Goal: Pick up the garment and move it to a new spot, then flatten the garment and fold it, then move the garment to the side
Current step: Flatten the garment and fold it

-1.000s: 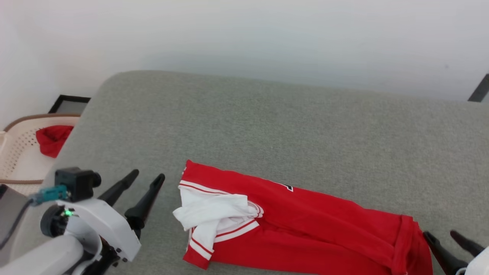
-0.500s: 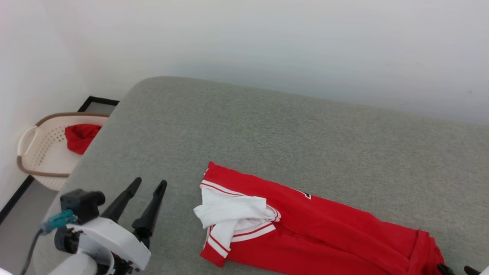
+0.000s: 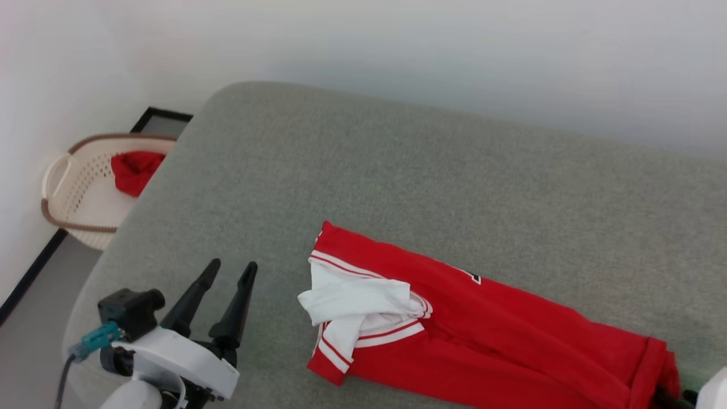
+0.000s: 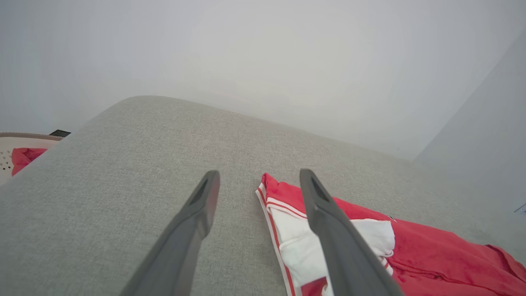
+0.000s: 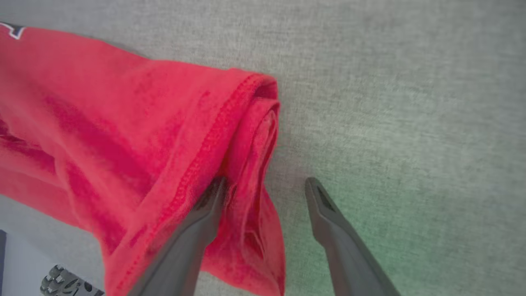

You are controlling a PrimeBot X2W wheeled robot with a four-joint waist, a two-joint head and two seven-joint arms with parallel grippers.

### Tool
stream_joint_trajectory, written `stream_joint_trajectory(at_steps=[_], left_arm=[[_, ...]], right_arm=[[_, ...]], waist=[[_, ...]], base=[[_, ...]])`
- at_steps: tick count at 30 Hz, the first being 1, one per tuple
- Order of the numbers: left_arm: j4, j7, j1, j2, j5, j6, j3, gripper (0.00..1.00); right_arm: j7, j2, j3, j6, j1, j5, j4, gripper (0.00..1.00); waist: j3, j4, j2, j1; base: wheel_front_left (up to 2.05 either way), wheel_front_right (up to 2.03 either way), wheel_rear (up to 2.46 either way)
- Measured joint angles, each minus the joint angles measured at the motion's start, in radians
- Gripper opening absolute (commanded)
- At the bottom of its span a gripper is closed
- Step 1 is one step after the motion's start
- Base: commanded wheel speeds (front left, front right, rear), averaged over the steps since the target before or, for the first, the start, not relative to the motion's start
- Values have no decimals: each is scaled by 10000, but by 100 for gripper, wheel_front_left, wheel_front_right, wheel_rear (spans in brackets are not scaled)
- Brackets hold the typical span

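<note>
Soft, even light falls throughout, with no hard shadows or glare. The wall [image 3: 397, 45] washes out to a pale haze, slightly darker just above the bed [image 3: 397, 170]. The jersey [image 3: 483, 341] throws only a thin shadow along its edge. In the right wrist view a green tinge lies on the bed beside the right claw [image 5: 265, 181], which goes soft toward the lens. The left wrist view bows the bed's edge.
</note>
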Motion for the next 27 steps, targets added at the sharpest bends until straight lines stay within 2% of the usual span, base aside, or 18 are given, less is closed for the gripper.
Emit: stream_joint_trajectory(at_steps=[11, 12, 13, 20, 27], left_arm=[[395, 0, -195, -731, 481, -412, 583, 100], [416, 2, -210, -788, 495, -437, 625, 100], [435, 2, -213, -834, 525, -468, 654, 100], [523, 0, -202, -1022, 554, -497, 932, 100], [500, 0, -172, -1085, 570, -516, 1001, 100]], right_arm=[[558, -144, 412, -36, -943, 577, 965, 100], [654, -215, 495, -38, -977, 654, 997, 65], [769, -307, 594, -42, -1038, 752, 1001, 0], [911, -552, 888, -35, -1183, 1333, 918, 0], [698, -748, 926, 2, -1210, 1411, 821, 0]], waist=[[815, 209, 0, 0], [860, 226, 1, 0], [902, 243, 0, 0], [1063, 258, 0, 0], [1054, 150, 0, 0]], base=[[0, 0, 0], [0, 0, 0], [0, 0, 0], [0, 0, 0], [0, 0, 0]])
